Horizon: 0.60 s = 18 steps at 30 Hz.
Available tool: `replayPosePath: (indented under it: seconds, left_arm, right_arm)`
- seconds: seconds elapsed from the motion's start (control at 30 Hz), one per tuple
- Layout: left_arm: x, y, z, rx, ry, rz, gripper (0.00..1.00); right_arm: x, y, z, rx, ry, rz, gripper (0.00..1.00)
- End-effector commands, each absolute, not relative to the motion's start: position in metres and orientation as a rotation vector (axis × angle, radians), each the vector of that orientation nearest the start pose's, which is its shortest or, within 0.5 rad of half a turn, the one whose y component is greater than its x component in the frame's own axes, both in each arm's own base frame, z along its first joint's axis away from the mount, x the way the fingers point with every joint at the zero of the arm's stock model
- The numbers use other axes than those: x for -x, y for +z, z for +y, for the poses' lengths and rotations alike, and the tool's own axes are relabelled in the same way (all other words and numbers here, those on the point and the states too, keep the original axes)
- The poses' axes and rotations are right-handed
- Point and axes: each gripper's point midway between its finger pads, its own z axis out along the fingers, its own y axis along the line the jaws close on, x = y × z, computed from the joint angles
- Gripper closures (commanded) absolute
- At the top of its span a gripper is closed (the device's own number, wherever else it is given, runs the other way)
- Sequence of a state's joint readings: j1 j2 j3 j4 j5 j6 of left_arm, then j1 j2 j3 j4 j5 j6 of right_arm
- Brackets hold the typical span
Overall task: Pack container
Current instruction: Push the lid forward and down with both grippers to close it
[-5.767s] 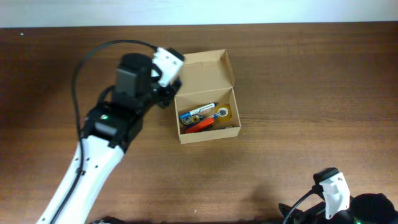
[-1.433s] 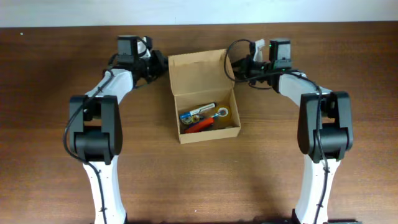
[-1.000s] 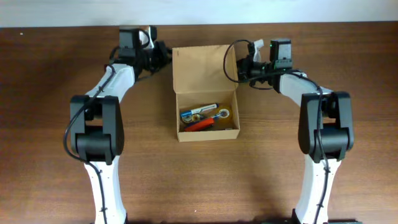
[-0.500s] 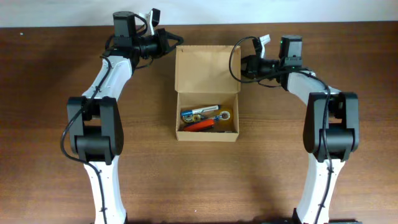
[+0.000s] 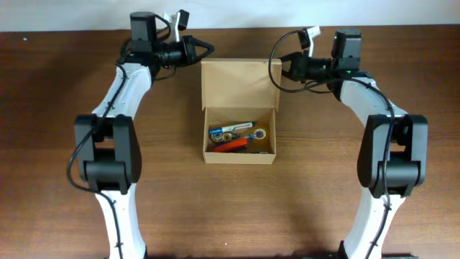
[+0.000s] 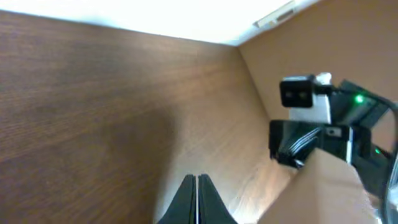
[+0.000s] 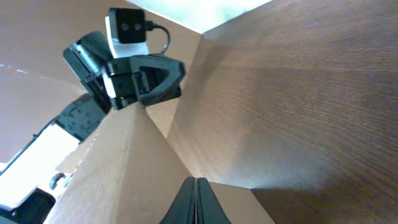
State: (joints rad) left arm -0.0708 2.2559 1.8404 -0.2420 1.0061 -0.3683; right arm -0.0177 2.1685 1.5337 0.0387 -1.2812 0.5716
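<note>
The container [image 5: 240, 153], a tan cardboard box, stands open at mid-table, with pens [image 5: 230, 144] and a tape roll [image 5: 260, 132] inside. Its hinged lid [image 5: 241, 83] rises at the back. My left gripper [image 5: 208, 49] is shut and empty, its tip just off the lid's back left corner. My right gripper [image 5: 283, 62] is shut and empty beside the lid's back right corner. In the left wrist view the shut gripper [image 6: 196, 180] points past the lid [image 6: 329, 196]. In the right wrist view the shut gripper [image 7: 195, 183] lies along the lid [image 7: 124, 168].
The wooden table [image 5: 65, 101] ends at a white wall [image 5: 402, 11] close behind both grippers. Each wrist view shows the opposite arm's camera head [image 6: 306, 98] [image 7: 129, 28] across the lid.
Both shut grippers have drawn back toward the far table edge behind the lid's corners. The lid now looks shorter from above, standing more upright. The box has squared up slightly.
</note>
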Motion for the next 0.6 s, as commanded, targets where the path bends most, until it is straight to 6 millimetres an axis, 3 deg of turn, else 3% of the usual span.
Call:
replayPosePath:
  seconds: [0.0, 0.2, 0.57]
  left_arm:
    - [-0.54, 0.226, -0.185, -0.43, -1.278, 2.055, 0.98]
    - [-0.519, 0.233, -0.181, -0.507, -1.207, 2.092, 0.98]
    - [-0.48, 0.221, -0.181, -0.668, -1.045, 2.212, 0.98]
  right_arm:
    - [-0.498, 0.195, 0.156, 0.278, 1.729, 2.036, 0.96]
    - [-0.49, 0.188, 0.156, 0.2, 1.781, 2.101, 0.96]
    - [-0.477, 0.173, 0.155, 0.086, 1.793, 2.213, 0.96]
